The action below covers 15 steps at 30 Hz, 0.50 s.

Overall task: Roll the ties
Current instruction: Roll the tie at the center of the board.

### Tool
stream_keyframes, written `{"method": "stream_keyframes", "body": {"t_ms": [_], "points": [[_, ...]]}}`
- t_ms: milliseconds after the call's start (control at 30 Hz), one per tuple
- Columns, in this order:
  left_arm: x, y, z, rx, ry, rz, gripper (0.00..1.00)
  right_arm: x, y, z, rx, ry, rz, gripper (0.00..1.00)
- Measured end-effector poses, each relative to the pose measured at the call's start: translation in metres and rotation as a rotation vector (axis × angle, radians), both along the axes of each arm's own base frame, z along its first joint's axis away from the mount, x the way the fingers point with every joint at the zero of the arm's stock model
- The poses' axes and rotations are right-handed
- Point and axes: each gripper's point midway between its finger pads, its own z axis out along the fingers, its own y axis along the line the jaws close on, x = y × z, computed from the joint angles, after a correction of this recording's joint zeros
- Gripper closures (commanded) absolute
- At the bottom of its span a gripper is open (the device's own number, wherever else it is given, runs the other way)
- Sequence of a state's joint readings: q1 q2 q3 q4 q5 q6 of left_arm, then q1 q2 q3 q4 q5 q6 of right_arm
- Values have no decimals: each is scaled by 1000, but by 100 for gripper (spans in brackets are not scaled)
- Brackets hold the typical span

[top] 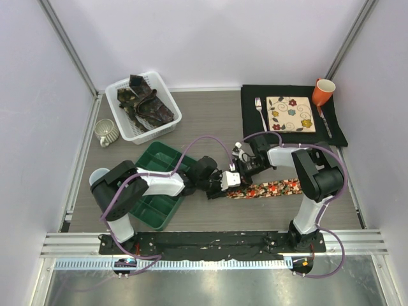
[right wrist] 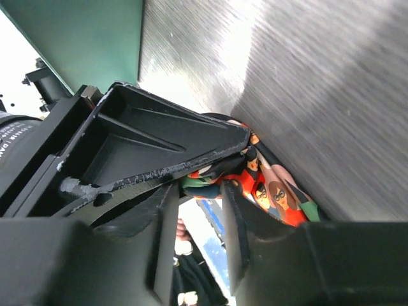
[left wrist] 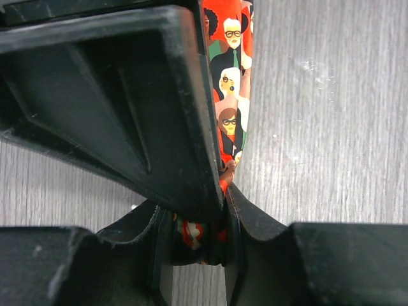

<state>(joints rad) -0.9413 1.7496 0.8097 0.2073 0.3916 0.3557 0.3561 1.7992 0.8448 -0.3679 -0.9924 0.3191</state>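
The red-orange printed tie (top: 274, 189) lies flat on the table, running right from the two grippers. My left gripper (top: 220, 183) is shut on its rolled end; in the left wrist view the fabric sits pinched between my fingers (left wrist: 194, 233) and the tie (left wrist: 231, 95) stretches away above. My right gripper (top: 241, 172) meets the same end from behind. In the right wrist view (right wrist: 201, 185) its tips hold bunched fabric of the tie (right wrist: 280, 197). Dark patterned ties (top: 145, 102) lie heaped in the white basket (top: 121, 121).
A green tray (top: 159, 159) sits under the left arm. A cream mug (top: 105, 132) stands left of the basket. At the back right a black mat (top: 252, 121) holds a fork (top: 260, 111), floral plate (top: 290, 113) and orange mug (top: 323, 91).
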Motion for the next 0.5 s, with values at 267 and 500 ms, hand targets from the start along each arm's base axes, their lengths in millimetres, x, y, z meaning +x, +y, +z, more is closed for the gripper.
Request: {"method": "stream_keyframes", "body": {"t_ms": [267, 500], "points": [[0, 1, -1, 5, 14, 18, 69, 3, 3, 3, 7, -19, 8, 99], [3, 2, 0, 2, 6, 41, 44, 4, -10, -4, -10, 6, -5, 99]]}}
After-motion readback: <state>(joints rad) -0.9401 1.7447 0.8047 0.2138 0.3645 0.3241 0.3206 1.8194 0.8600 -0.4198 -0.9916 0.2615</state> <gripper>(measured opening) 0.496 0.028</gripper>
